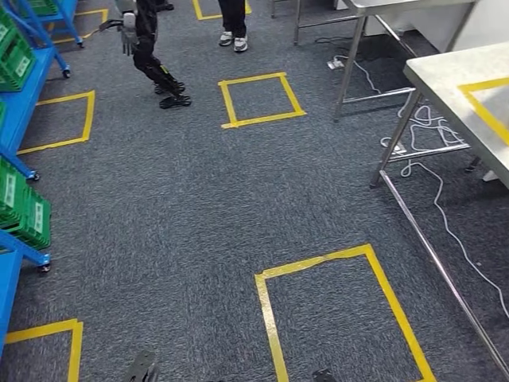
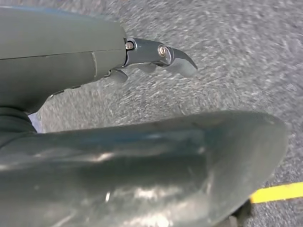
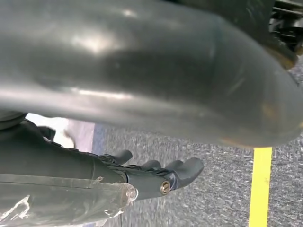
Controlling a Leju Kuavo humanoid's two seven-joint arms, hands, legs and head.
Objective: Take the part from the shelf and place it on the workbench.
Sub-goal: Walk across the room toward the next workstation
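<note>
Part location I cannot tell: it lies in neither hand. The left hand (image 2: 143,161) hangs over grey carpet (image 2: 232,71), its dark fingers (image 2: 168,54) stretched out and held well apart from the thick thumb, with nothing between them. The right hand (image 3: 143,85) is much the same, fingers (image 3: 178,172) lying side by side, lightly curved, clear of the thumb and gripping nothing. Each wrist view catches a strip of yellow floor tape (image 3: 261,184) near the fingertips.

The head view adds the room. A taped yellow square (image 1: 342,310) lies on the carpet just ahead. The blue shelf (image 1: 24,87) runs along the left with green crates (image 1: 27,211) on it; what they hold is too small to make out. The workbench (image 1: 444,76) stands at the right, white-topped, with white cables (image 1: 420,119) under it. Farther off stand another robot (image 1: 150,48) and a person's feet (image 1: 233,36).
</note>
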